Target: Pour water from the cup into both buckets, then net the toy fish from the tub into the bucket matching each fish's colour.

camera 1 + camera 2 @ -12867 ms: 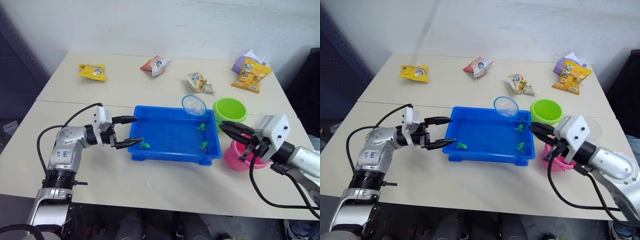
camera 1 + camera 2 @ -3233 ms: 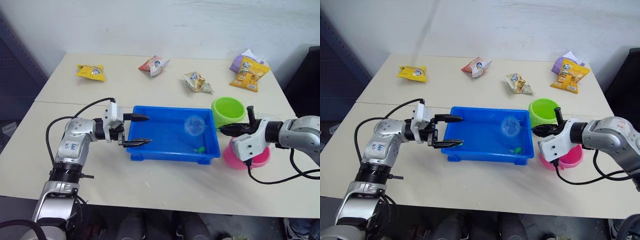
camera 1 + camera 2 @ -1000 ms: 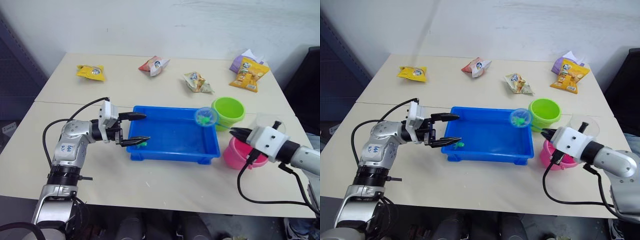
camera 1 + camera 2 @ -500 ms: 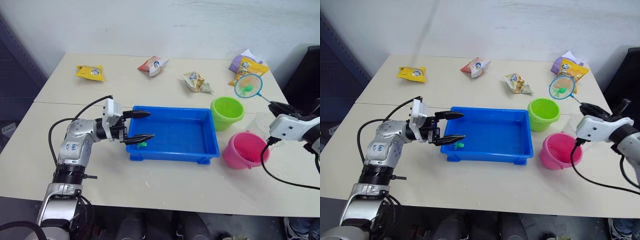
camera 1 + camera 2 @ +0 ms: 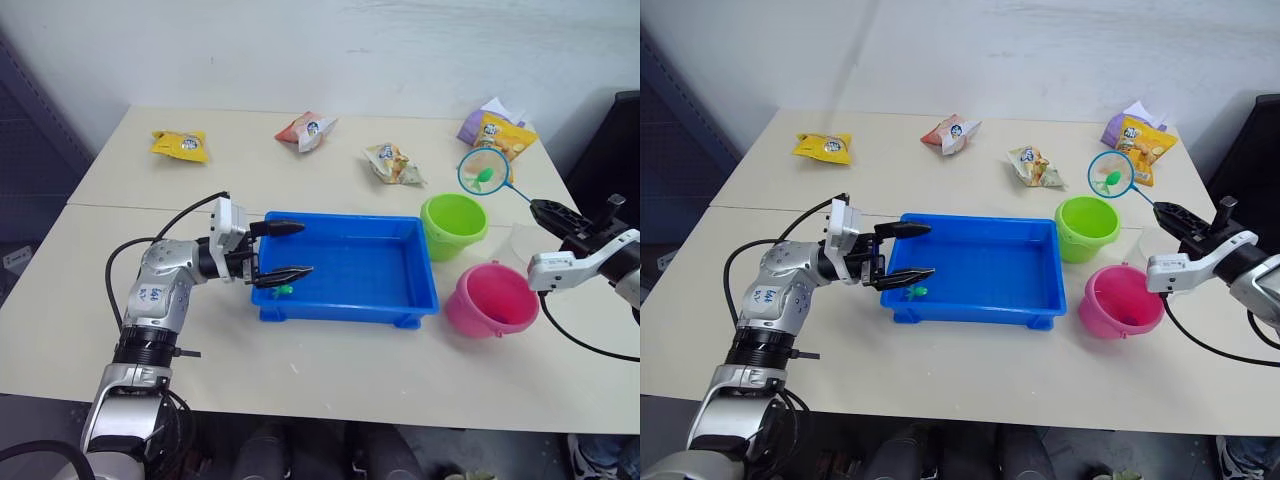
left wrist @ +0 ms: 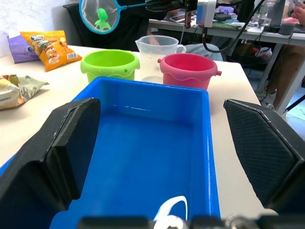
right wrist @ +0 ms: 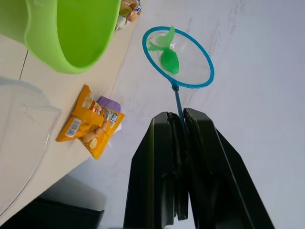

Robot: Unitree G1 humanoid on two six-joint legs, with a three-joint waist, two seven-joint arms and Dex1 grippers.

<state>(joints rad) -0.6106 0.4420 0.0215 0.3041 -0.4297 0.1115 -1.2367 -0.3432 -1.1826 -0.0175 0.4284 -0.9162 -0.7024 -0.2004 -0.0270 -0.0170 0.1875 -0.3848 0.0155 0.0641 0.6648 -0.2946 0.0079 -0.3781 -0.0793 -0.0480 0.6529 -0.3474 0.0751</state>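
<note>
1. Our left gripper (image 5: 286,249) is on the left. Its two black fingers are spread wide apart and hold nothing. The tips hang over the left end of the shallow bright blue plastic tub (image 5: 345,300).

2. One tiny green toy fish (image 5: 286,291) lies in the tub's near left corner, just below the lower fingertip. Our left arm is much closer to it than our right arm.

3. The small round lime green plastic bucket (image 5: 454,225) stands just past the tub's right end. The pink plastic bucket (image 5: 492,299) sits beside it, nearer to us. The large clear plastic cup (image 6: 159,56) stands to the right of the green bucket, behind the pink one.

4. The little round net with the light blue rim (image 5: 484,172) hangs in the air above the green bucket, a bit to its far right side. A small green fish (image 7: 168,58) sits in the mesh. We think the net must come back and down over the green bucket, then tip.

5. The net's thin blue stick runs from the hoop down and to the right into our right gripper (image 5: 548,210). Its fingers are squeezed tight on the stick.
</note>
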